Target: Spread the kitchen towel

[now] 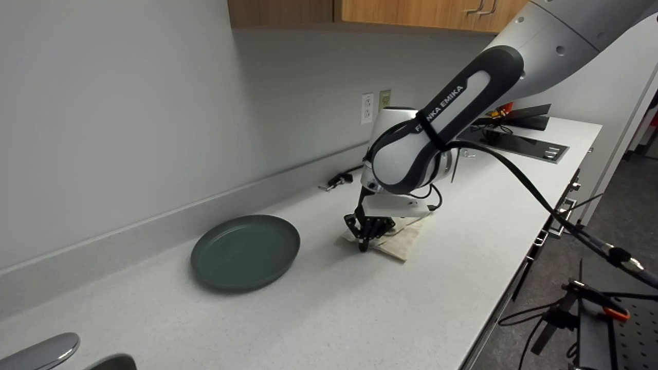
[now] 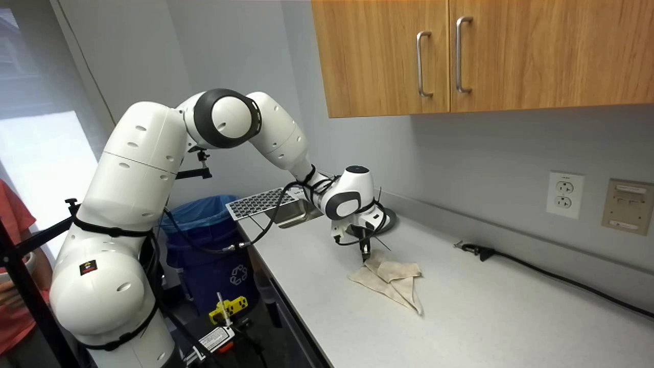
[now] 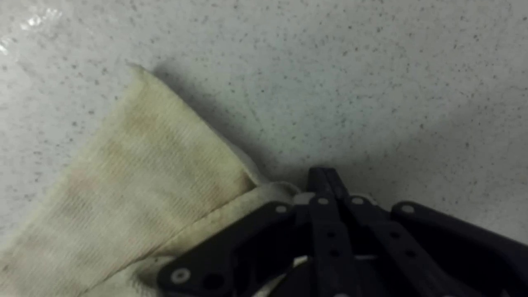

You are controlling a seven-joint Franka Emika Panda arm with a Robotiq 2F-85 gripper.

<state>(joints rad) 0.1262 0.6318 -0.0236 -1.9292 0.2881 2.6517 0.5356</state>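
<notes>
The kitchen towel is beige and lies folded and crumpled on the counter, in both exterior views [image 1: 406,243] [image 2: 391,282]. In the wrist view the towel [image 3: 136,185] fills the lower left, with one flap pointing up and a folded edge running under the gripper. My gripper [image 1: 363,245] points down at the towel's edge, close to the counter; it also shows in an exterior view [image 2: 365,255]. In the wrist view the gripper's fingertips [image 3: 328,175] are together, past the towel's edge. No cloth shows between the tips. Part of the towel is hidden behind the fingers.
A dark green plate [image 1: 245,253] lies on the white counter [image 1: 329,318] near the wall. A black cable with a clamp [image 2: 477,250] lies along the backsplash. A sink [image 2: 296,212] is at the counter's far end, and a cooktop [image 1: 519,143] is behind the arm.
</notes>
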